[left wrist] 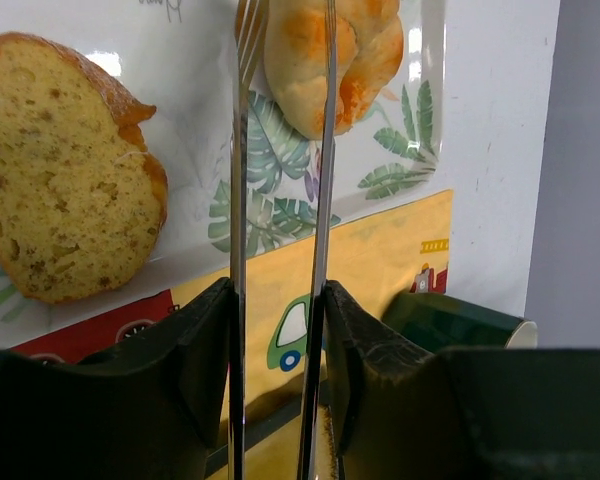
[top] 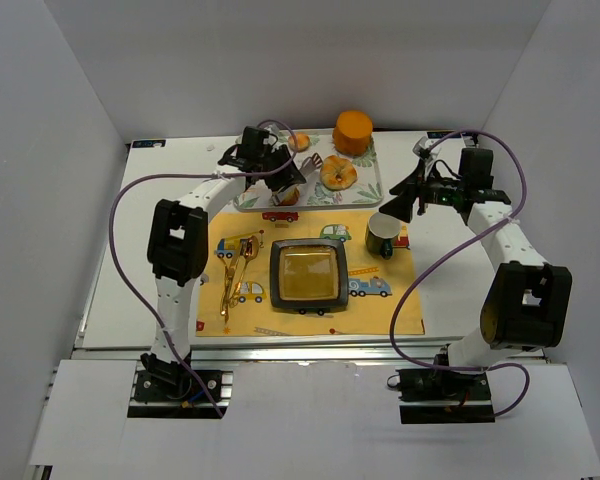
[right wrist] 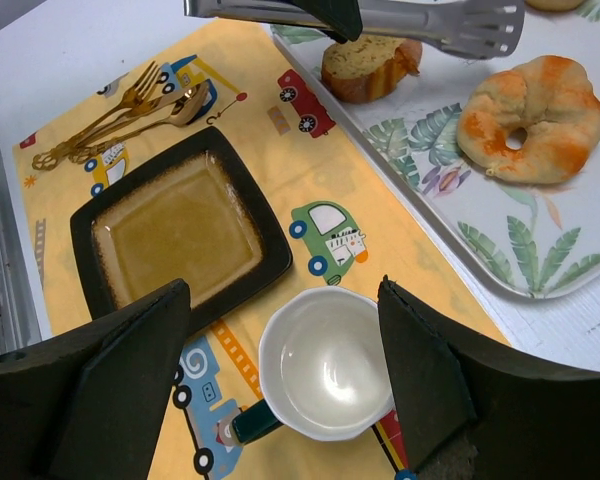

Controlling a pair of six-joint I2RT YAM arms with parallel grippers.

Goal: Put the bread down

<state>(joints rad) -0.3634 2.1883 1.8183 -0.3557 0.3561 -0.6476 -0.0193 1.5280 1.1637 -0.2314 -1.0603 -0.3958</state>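
Steel tongs [left wrist: 238, 200] sit clamped between the fingers of your left gripper [left wrist: 277, 300], held out over the leaf-printed tray [right wrist: 500, 250] beyond the yellow car-print placemat [right wrist: 400, 215]; both blades run forward from the pads, one crossing in front of the bread [right wrist: 533, 120], the other just beside its edge; whether either blade touches it you cannot tell. Your bread, a golden ring with a pale hole, lies flat on the tray, in its right half; a slice of brown toast [right wrist: 365, 65] lies near the tray's front left edge, and an orange bun [top: 353, 130] sits at its far edge. Your right gripper [right wrist: 283, 290] hangs with its jaws spread wide and nothing between them, over a green mug [right wrist: 325, 365] with a white inside; the mug stands upright on the placemat, near a square dark plate [right wrist: 180, 225]; gold cutlery [right wrist: 120, 110] lies on the mat to the left of the plate.
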